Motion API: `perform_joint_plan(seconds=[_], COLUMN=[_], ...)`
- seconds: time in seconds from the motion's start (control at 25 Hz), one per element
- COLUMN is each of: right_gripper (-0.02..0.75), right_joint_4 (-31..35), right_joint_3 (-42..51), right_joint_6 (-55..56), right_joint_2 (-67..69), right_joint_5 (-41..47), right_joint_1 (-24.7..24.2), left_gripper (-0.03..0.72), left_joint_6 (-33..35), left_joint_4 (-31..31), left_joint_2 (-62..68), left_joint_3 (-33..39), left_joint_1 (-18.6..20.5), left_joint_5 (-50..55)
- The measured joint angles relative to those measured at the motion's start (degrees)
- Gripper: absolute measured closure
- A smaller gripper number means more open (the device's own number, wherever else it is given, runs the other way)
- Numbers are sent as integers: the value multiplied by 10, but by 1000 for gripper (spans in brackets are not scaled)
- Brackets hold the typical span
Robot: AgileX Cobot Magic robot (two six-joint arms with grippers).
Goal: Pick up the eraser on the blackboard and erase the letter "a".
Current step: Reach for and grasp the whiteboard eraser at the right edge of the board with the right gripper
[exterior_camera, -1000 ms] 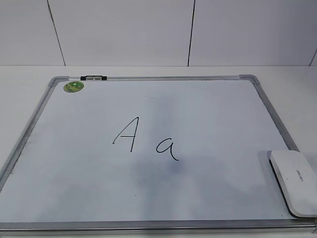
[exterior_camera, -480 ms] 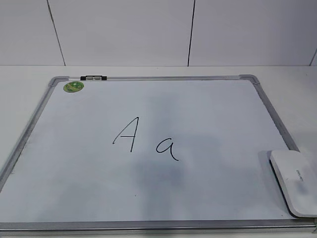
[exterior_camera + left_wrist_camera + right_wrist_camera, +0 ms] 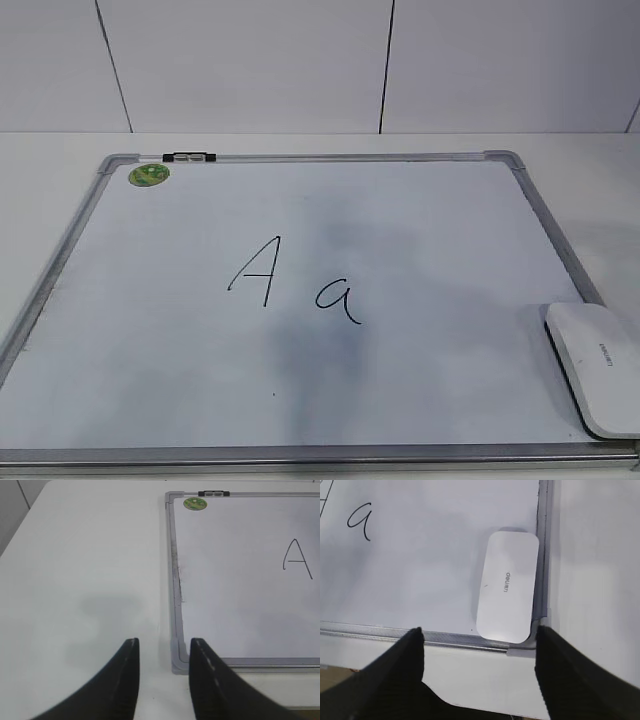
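The blackboard (image 3: 300,400) is a white board in a silver frame, lying flat on the table. The small letter "a" (image 3: 338,299) sits near its middle, right of a capital "A" (image 3: 255,270). The white eraser (image 3: 597,365) lies in the board's near right corner, also seen as the eraser (image 3: 508,586) in the right wrist view, with the letter "a" (image 3: 360,521) up left. My right gripper (image 3: 480,632) hangs open and empty above the board's near edge, short of the eraser. My left gripper (image 3: 164,645) is open and empty by the blackboard (image 3: 250,605) at its near left corner.
A green sticker (image 3: 148,174) and a black-and-white clip (image 3: 188,156) mark the board's far left corner. White table (image 3: 75,580) lies left of the board and white table (image 3: 600,570) right of it. A tiled wall rises behind.
Both arms stay out of the exterior view. The shadow on the board below the "a" has shifted a little; the eraser and letters have not moved.
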Motion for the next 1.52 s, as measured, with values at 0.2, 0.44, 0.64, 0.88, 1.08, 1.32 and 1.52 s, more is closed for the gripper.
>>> perform_joint_plan(seconds=[0.2,0.44,0.64,0.88,1.08,1.32,1.52], right_gripper=[194,147,83,80,79,78,78], right_joint_4=[0,0,1,3,-23,-56,-81], right_joint_3=[-1,-8,-35,-59,-79,-83,-84], right_joint_6=[35,36,35,34,53,99,130], right_joint_2=[20,80,146,213,268,318,355], right_joint_5=[-4,12,38,43,42,17,0], right_joint_1=[0,0,0,9,32,64,82], left_gripper=[452,452,452,452,452,452,452], left_joint_6=[0,0,0,0,0,0,0], left_joint_4=[0,0,0,0,0,0,0], left_joint_2=[0,0,0,0,0,0,0], left_joint_3=[0,0,0,0,0,0,0], left_joint_1=[0,0,0,0,0,0,0], left_joint_5=[0,0,0,0,0,0,0])
